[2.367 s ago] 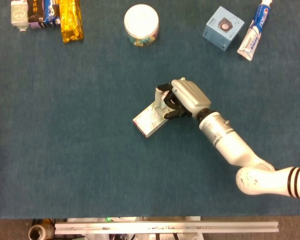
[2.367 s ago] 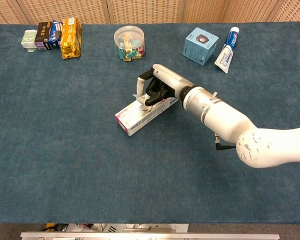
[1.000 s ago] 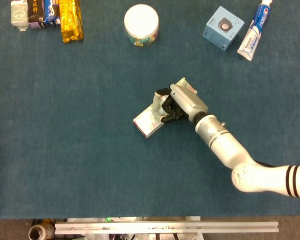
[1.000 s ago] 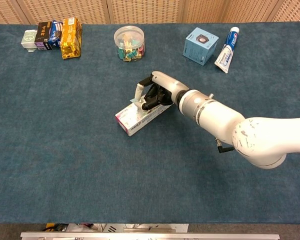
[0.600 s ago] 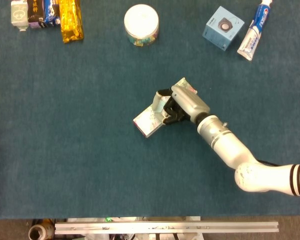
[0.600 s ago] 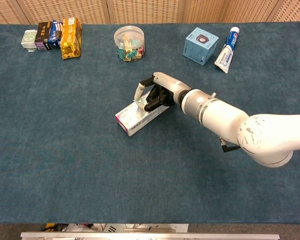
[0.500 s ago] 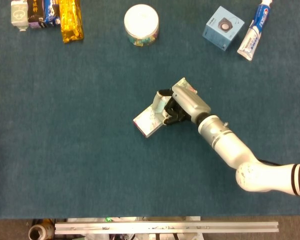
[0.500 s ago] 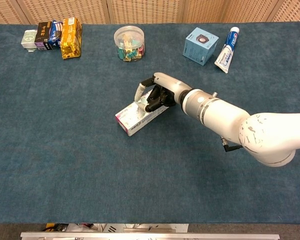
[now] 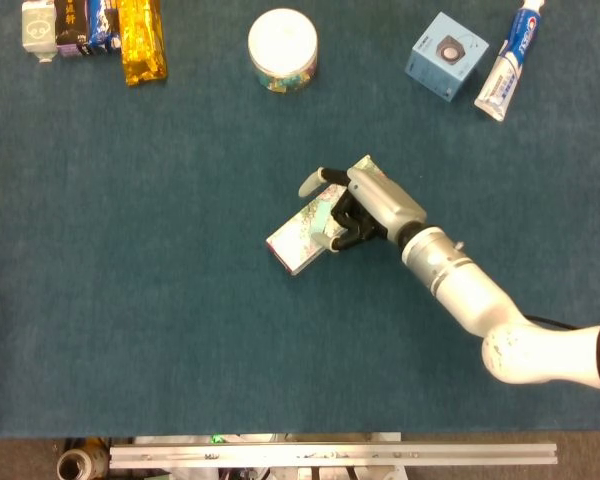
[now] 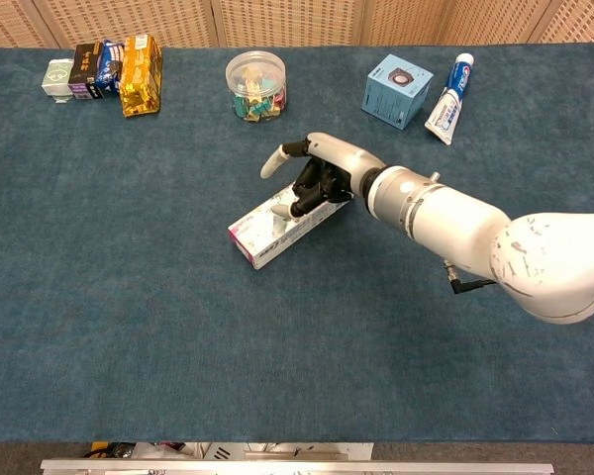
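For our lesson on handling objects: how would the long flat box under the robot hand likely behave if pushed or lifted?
The box lies flat on its broad face, so it would probably slide on the cloth rather than roll or tip. Its straight edges suggest stiff card, likely light. Its glossy printed face may slip under the right robot hand.

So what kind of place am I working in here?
Likely a lab test bench: a blue felt-covered table, household goods lined up along its far edge such as a toothpaste tube and candy jar, and woven wall panels behind.

Beyond the robot hand [image 9: 365, 212] sit a round jar [image 9: 282, 49], a blue box [image 9: 446, 56], toothpaste [image 9: 508, 62] and, far left, snack packets [image 9: 92, 30].
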You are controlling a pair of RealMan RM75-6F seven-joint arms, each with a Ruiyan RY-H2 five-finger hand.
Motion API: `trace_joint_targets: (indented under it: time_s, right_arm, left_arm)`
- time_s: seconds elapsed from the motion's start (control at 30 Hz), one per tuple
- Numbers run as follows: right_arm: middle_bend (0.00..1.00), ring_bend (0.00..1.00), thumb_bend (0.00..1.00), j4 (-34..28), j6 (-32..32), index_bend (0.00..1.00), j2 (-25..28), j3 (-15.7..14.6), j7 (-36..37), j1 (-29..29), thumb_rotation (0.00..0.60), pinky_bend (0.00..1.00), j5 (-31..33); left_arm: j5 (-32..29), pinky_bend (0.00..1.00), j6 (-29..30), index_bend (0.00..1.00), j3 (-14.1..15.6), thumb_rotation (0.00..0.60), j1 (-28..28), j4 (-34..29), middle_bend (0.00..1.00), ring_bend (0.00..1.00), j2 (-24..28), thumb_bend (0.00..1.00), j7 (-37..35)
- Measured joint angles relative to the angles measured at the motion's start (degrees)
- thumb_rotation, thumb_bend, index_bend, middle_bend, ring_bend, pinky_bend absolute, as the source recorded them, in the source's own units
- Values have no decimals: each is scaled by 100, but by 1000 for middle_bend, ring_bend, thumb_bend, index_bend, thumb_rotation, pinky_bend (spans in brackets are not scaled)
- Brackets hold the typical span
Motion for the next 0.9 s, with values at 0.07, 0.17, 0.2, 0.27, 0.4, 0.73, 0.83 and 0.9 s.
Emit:
trace_joint_targets:
  time_s: [0.07, 0.17, 0.2, 0.27, 0.4, 0.73, 0.83, 0.9]
  right_arm:
    - [996, 1000, 214, -52, 16, 329, 52, 26, 57, -22, 600, 1000, -57]
    - [995, 1000, 214, -115, 67, 329, 122, 69, 135, -62, 600, 1000, -160]
    - [994, 1000, 214, -146, 93, 329, 157, 86, 170, -84, 600, 1000, -214]
    - [980, 1000, 216, -212, 143, 329, 232, 105, 222, -132, 600, 1000, -316]
    - [907, 1000, 262, -370, 476, 356, 411, 94, 289, -325, 600, 1000, -723]
    - [713, 743, 347, -734, 1650, 530, 1416, -391, 293, -1158, 600, 895, -2508]
    - [702, 731, 348, -817, 1894, 530, 1943, -624, 245, -1416, 600, 880, -2995]
    - [694, 724, 349, -858, 2075, 530, 2292, -773, 207, -1590, 600, 873, -3322]
  left_arm:
    - [0, 307, 6, 233, -2, 600, 3, 1, 301, 312, 3, 212, 0]
    - [1, 308, 10, 232, -10, 600, -1, -2, 301, 312, 16, 212, -1]
    - [1, 308, 9, 232, -12, 600, -4, -4, 301, 312, 23, 212, -2]
    - [3, 307, 6, 232, -22, 600, -14, -9, 301, 312, 50, 212, 1]
    - [27, 307, -8, 232, -50, 600, -61, -15, 301, 312, 121, 212, -35]
    - [208, 374, -229, 196, -143, 600, -375, 15, 301, 320, 225, 212, -136]
    - [300, 449, -406, 162, -168, 600, -551, 35, 305, 348, 252, 212, -194]
    - [382, 500, -544, 157, -190, 600, -708, 52, 313, 390, 266, 212, -235]
